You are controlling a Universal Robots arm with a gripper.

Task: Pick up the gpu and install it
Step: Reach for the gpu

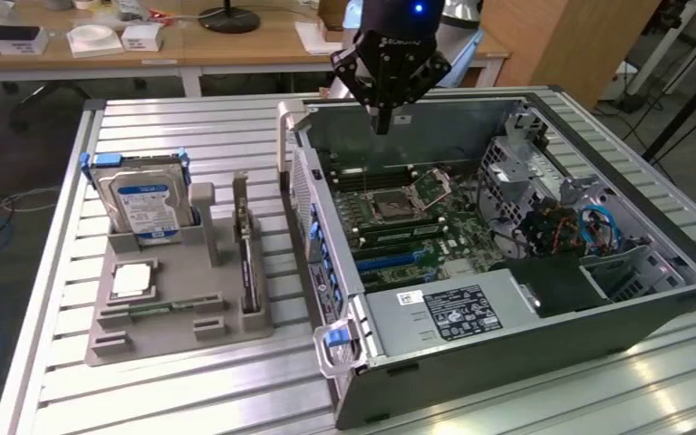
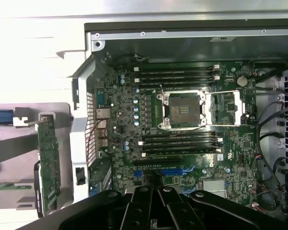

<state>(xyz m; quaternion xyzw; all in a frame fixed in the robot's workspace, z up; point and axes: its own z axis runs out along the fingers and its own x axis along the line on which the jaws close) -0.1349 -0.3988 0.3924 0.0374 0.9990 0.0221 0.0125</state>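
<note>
Trouble from here would most likely come from the grasp itself. The tool (image 1: 382, 120) hangs clenched and empty above the open black computer case (image 1: 542, 337), well apart from the gpu (image 1: 246, 258). That thin, flat, dark rectangular card stands on edge in a slot of the grey moulded holder (image 1: 178, 304) on the slatted aluminium table (image 1: 178, 127), to the exterior view's left of the case. With its fingers pressed together the tool cannot straddle so narrow an edge. Lowered that way it would, I judge, strike the card's top and tip it or jam it in its slot. The silver hard drive with a blue label (image 1: 142, 204) stands upright in the same holder near the card, and the case's side wall rises just beside the holder, so a skewed approach could clip either. A grip away from the card's middle might let it swing, and its connector edge would then meet the green motherboard (image 2: 120, 120) crooked at the blue expansion slot (image 2: 175, 171). In the exterior view the card looks slim and stiff, dark along its upper edge. In the wrist view it shows a green board face dotted with small parts and a pale metal bracket at one end.
</note>
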